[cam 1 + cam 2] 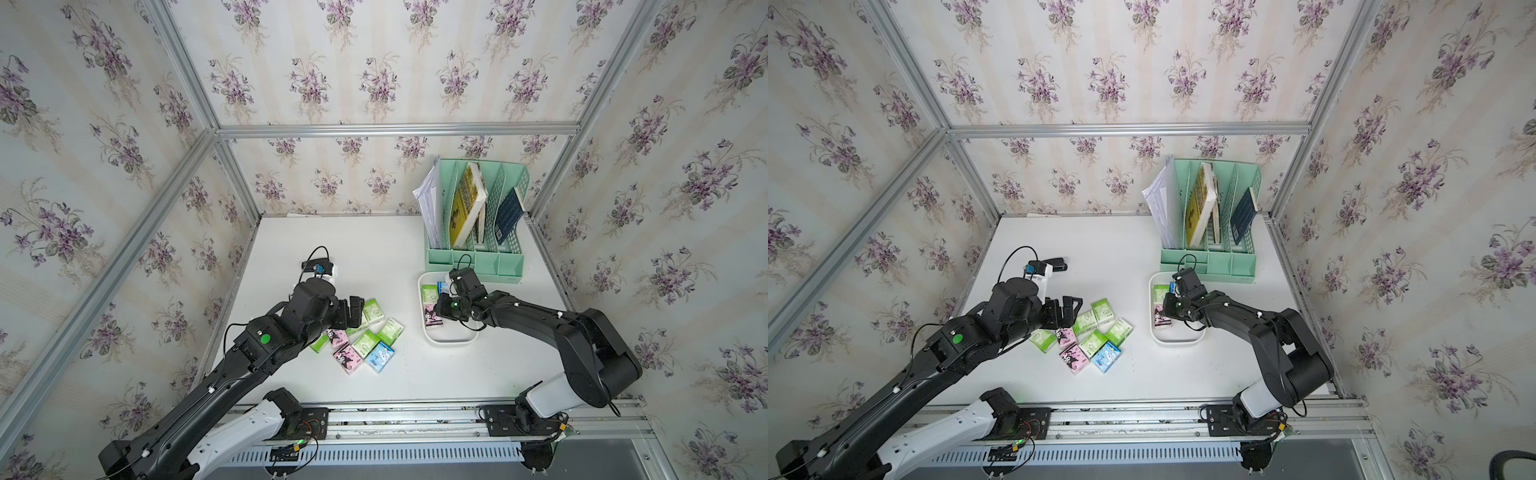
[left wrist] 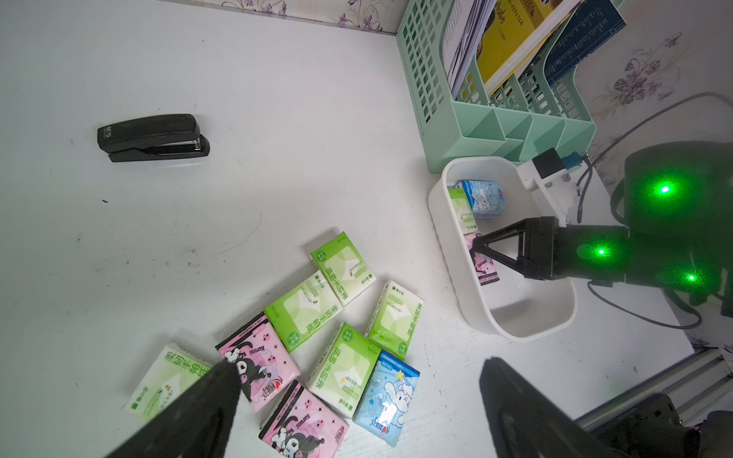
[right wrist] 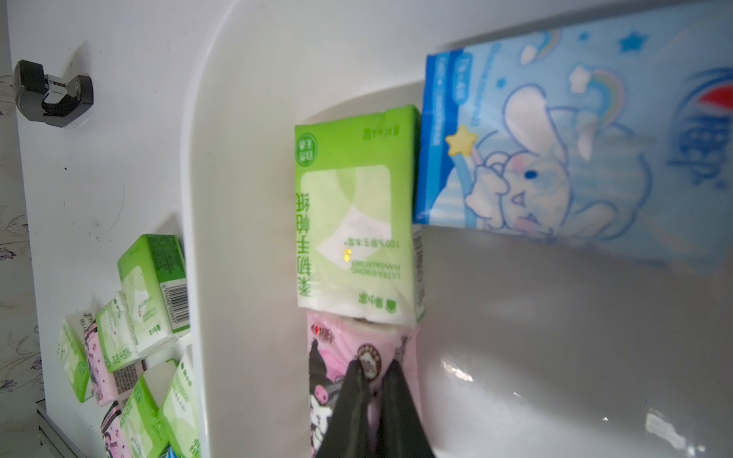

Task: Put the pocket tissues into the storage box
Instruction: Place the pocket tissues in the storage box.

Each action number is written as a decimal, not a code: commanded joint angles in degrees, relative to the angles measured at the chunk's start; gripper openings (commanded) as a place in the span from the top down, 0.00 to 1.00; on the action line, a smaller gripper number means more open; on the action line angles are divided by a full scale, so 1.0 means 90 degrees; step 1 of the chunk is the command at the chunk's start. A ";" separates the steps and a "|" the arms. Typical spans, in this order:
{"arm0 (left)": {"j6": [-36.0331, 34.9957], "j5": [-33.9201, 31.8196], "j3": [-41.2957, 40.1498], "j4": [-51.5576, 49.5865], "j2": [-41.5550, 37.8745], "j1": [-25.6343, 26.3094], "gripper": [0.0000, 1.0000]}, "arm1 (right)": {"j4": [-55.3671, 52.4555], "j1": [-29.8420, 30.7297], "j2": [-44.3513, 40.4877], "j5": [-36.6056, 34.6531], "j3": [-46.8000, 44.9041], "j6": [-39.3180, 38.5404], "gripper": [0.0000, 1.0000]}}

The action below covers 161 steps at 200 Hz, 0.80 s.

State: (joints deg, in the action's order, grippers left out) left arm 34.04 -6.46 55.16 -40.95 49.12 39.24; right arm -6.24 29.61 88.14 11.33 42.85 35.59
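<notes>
Right gripper (image 3: 375, 368): note that its black fingers are pressed together, with the tips resting on the soft pink pack (image 3: 329, 357) printed with a dark cartoon figure. You cannot tell from any view whether a fold of wrapper is nipped between them.

Locate that pink pack inside the shallow white plastic storage box (image 2: 527, 337) with rounded corners. It lies along the long wall that faces the middle of the table. A light green pack (image 3: 353, 214) lies end to end with it, touching, along the same wall. A blue pack (image 3: 535, 150) with a white cartoon figure sits just beside the green one, at the end of the box nearest the mint green slotted desk organizer (image 1: 473, 259). The organizer stands just behind the box and holds papers and books.

Left gripper (image 2: 359, 365): observe that its fingers are spread wide above the loose packs (image 2: 301, 311). Count eight of these on the white tabletop (image 1: 353, 249): five light green, two pink and one blue. They are clustered with several touching, near the box but apart from it.

You will find a black stapler (image 2: 152, 137) lying on the table well apart from the cluster.
</notes>
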 commanded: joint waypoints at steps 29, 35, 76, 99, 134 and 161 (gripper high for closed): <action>-0.0077 -0.0083 -0.0049 0.0052 -0.0008 -0.0005 0.01 | 0.0207 0.0011 0.0104 -0.0124 0.0087 0.0015 0.97; -0.0073 -0.0083 -0.0054 0.0065 0.0000 -0.0004 0.01 | 0.0212 0.0009 0.0116 -0.0126 0.0101 0.0010 0.97; -0.0069 -0.0088 0.0044 -0.0064 0.0027 0.0002 0.01 | 0.0324 0.0016 0.0211 -0.0019 0.0121 0.0034 0.89; -0.0020 -0.0148 -0.0086 0.0009 -0.0129 -0.0004 0.01 | 0.0274 0.0031 0.0246 0.0008 0.0172 -0.0008 0.86; -0.0020 -0.0161 -0.0051 -0.0058 -0.0145 -0.0005 0.01 | 0.0230 0.0057 0.0190 0.0040 0.0199 -0.0010 0.74; 0.0005 -0.0161 -0.0048 -0.0079 -0.0154 -0.0005 0.01 | 0.0086 0.0085 0.0112 -0.0024 0.0297 -0.0045 0.58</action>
State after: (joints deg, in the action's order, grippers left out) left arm 34.09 -7.33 54.43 -41.65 47.97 39.24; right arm -4.58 30.06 89.95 11.38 44.60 35.75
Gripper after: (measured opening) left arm 0.988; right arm 0.357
